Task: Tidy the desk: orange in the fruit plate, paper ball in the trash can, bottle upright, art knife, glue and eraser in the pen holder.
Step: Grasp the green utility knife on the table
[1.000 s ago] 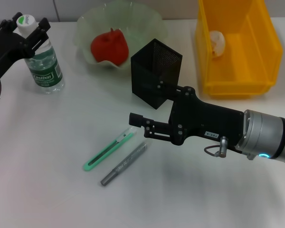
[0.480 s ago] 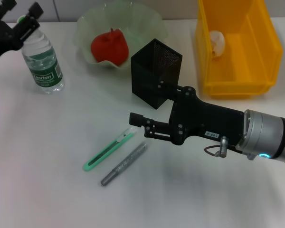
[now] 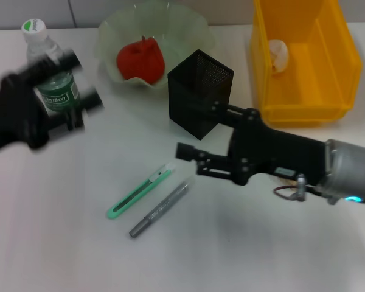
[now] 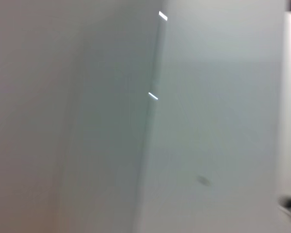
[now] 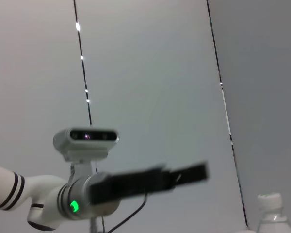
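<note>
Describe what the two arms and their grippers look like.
The right gripper is matte black and boxy with slim black fingers, on a silver-grey wrist section with a lit blue-green ring, a small white label and a looped cable. The left gripper is black too, motion-blurred; further detail cannot be made out.

White table (image 3: 61, 243) with bottle (image 3: 53, 79), bowl (image 3: 109, 36), mesh holder (image 3: 198, 91), yellow bin (image 3: 304, 109), knife (image 3: 140, 193), glue stick (image 3: 160, 210).

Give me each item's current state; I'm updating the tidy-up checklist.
Water bottle: upright, capped, released.
Red fruit: in the fruit plate.
Paper ball: in the yellow bin.
Pen holder: upright on the desk.
Art knife: flat on the desk.
Grey glue stick: flat beside it.
Left end effector: open, blurred.
Right end effector: open.
</note>
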